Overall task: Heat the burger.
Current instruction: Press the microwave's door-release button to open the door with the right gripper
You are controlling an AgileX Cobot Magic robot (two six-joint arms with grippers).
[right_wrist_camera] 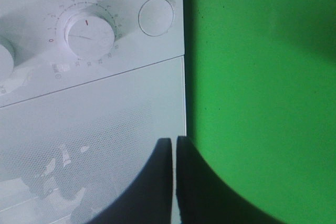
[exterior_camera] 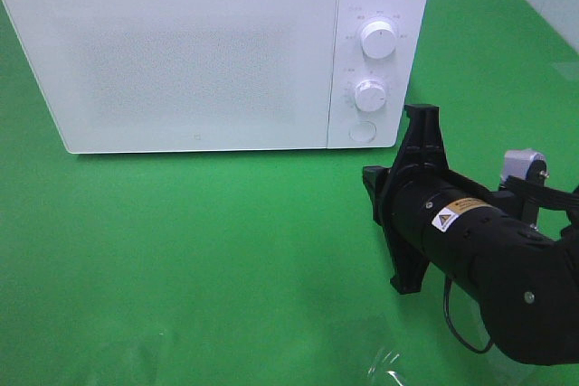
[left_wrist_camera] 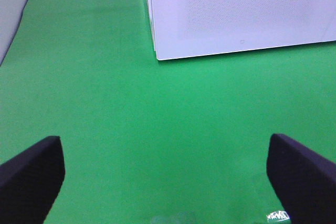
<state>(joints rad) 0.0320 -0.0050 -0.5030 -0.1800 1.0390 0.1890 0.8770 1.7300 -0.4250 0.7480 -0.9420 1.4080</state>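
The burger is out of view in every frame. The white microwave stands at the back of the green table with its door closed, and I cannot see through the frosted door. My right gripper is shut and holds nothing. It is turned on its side, low in front of the microwave's right end. In the right wrist view its fingertips meet in front of the door's bottom edge, close to the control panel. My left gripper stands wide open and empty over bare green table, short of the microwave's front left corner.
The control panel carries an upper knob, a lower knob and a round button. The lower knob and button also show in the right wrist view. The green cloth covers the table.
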